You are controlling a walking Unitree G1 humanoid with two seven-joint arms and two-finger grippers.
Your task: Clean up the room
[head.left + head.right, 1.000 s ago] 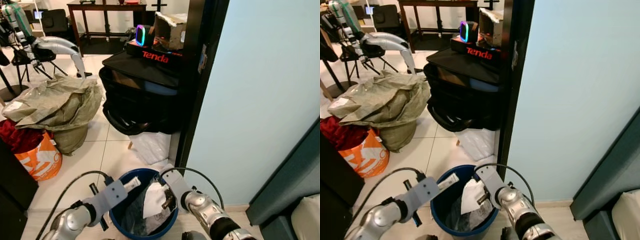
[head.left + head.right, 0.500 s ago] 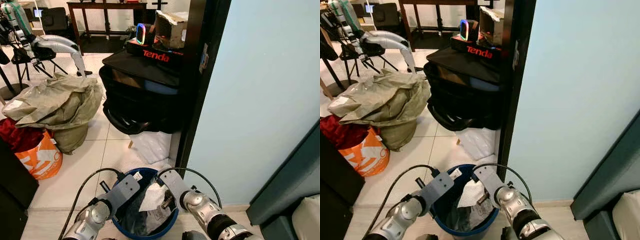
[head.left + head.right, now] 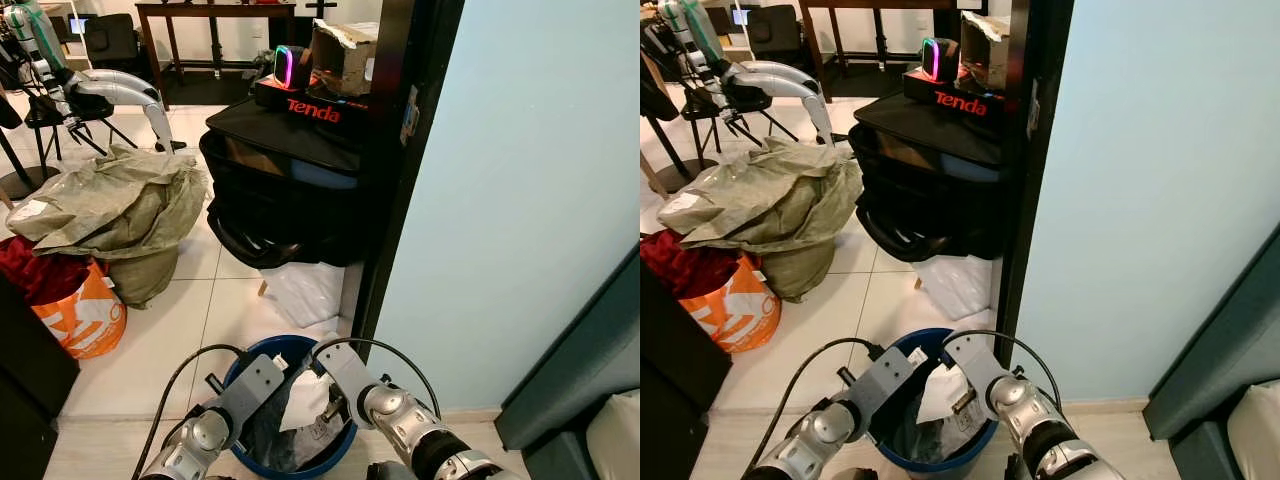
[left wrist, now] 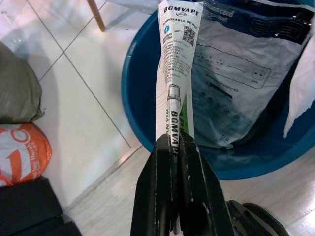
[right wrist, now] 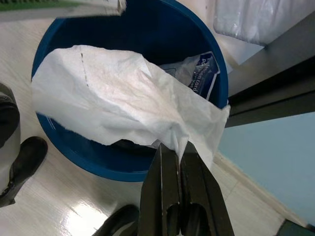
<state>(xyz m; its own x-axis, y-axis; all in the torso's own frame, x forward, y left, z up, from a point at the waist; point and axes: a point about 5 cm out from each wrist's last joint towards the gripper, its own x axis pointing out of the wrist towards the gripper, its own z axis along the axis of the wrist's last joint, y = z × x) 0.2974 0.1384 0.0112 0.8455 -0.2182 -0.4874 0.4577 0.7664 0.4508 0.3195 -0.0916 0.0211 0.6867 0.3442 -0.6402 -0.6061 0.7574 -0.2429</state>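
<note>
I have both loads right over the blue bin (image 3: 262, 360): my left gripper (image 4: 173, 142) pinches a long packet (image 4: 174, 64), its length pointing over the rim, my right gripper (image 5: 173, 150) pinches a white tissue (image 5: 118, 98) hanging into the opening

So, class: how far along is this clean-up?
Done: a plastic mailer already lies in the blue bin. In hand: left gripper holds a vape packet, right gripper a tissue, both over the bin. Left: dropping them; sacks remain on the floor.
</note>
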